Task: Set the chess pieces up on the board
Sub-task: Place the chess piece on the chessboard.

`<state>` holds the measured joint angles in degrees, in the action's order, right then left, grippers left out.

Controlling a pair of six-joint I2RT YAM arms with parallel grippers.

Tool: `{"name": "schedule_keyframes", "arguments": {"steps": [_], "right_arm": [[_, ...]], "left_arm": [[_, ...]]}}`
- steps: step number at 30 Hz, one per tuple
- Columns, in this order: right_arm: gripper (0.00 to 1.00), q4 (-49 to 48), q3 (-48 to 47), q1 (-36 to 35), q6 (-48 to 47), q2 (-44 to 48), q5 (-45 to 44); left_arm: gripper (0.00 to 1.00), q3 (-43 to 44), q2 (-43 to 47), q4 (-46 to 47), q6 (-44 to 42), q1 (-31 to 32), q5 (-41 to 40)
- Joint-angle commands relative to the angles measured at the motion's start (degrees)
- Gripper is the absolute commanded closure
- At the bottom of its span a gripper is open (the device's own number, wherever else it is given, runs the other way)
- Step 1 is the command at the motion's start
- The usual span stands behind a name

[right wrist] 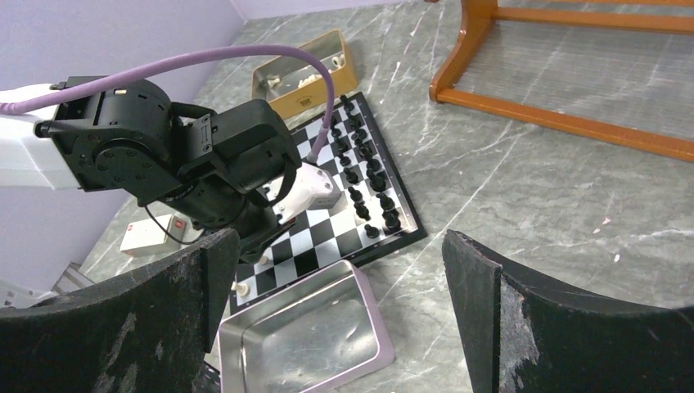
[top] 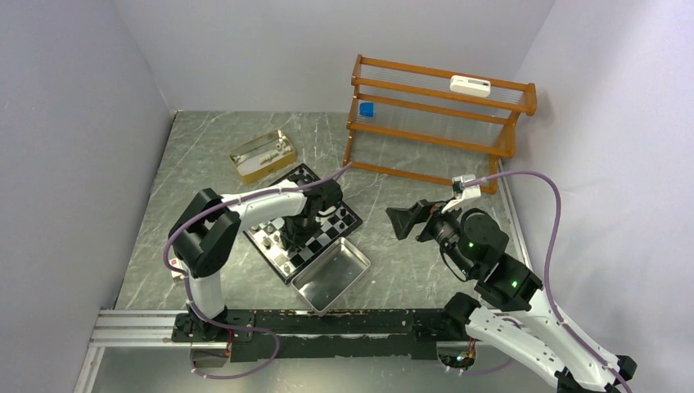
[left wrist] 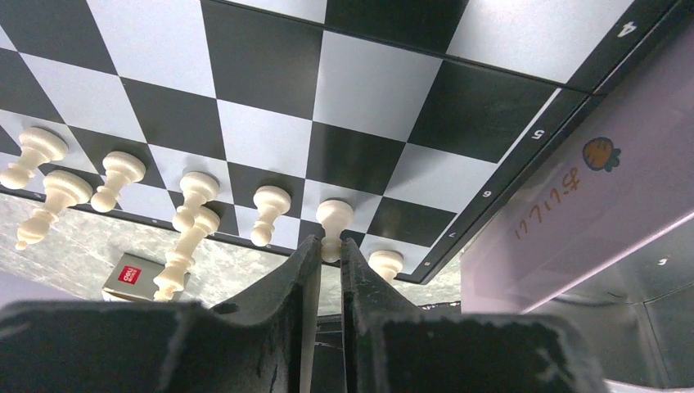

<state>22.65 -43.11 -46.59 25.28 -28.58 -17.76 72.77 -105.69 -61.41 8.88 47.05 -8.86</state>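
1. 2 arms are bolted side by side at the near edge of the grey marbled desk (top: 409, 274). The left arm bends forward over the board, and the right arm is raised off to the right.
2. Close to the left arm's base, a small red-and-white box (right wrist: 151, 233) lies flat on the desk.
3. Just ahead of the bases sits a shiny metal tray (top: 331, 278), turned at an angle, with 1 side just beside the board.
4. The board (right wrist: 327, 225) lies flat near the middle of the desk, also turned corner-on to the arms.
5. The chess pieces (left wrist: 196, 192) on it form 2 groups. Cream ones stand along its near-left edge, and black ones stand in 2 rows along the opposite, far-right edge.
6. The left hand (left wrist: 329, 246) points down at the cream side. Its fingers (left wrist: 299, 278) are almost together, clamped on the top of 1 cream pawn (left wrist: 334, 217), which stands on a square in the second row from the board's edge.
7. The right hand (right wrist: 340, 237) hangs above the desk to the right of the board, well apart from it. Its fingers are spread wide with nothing between them.
8. Beyond the board's far corner sits a gold box (right wrist: 311, 97) holding a few pale pieces.
9. Farthest back on the right stands a wooden rack (top: 434, 135), with a blue cube (top: 366, 109) at its left end and a white block (top: 470, 85) on its top rail.
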Motion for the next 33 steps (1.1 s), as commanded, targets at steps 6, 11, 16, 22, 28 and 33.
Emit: {"name": "schedule_keyframes", "arguments": {"steps": [6, 11, 16, 22, 28, 33], "right_arm": [[0.0, 0.29, -0.88, -0.08, 0.03, 1.17, -0.52], [0.0, 0.55, -1.52, -0.05, -0.34, 0.73, -0.63], [0.0, 0.2, -1.08, -0.06, -0.16, 0.74, -0.64], [0.0, 0.61, -0.9, -0.08, -0.48, 0.72, -1.05], [0.0, 0.59, -0.66, -0.09, 0.23, 0.81, -0.96], [0.0, 1.56, -0.33, -0.08, 2.15, -0.36, -1.53]], "left_arm": [[0.78, 0.57, -0.22, -1.25, 0.69, 0.56, -1.24], [0.77, 1.39, -0.46, -1.67, 0.56, 0.54, -0.94], [0.75, 2.18, 0.07, -2.03, 1.01, 0.63, -1.86], [0.72, 3.63, 2.35, -2.3, 1.84, 0.68, -1.98], [0.69, 7.24, 6.55, -1.48, 3.01, 0.56, -0.76], [0.67, 12.72, 9.4, 0.15, 4.94, -0.65, -4.61]]}}
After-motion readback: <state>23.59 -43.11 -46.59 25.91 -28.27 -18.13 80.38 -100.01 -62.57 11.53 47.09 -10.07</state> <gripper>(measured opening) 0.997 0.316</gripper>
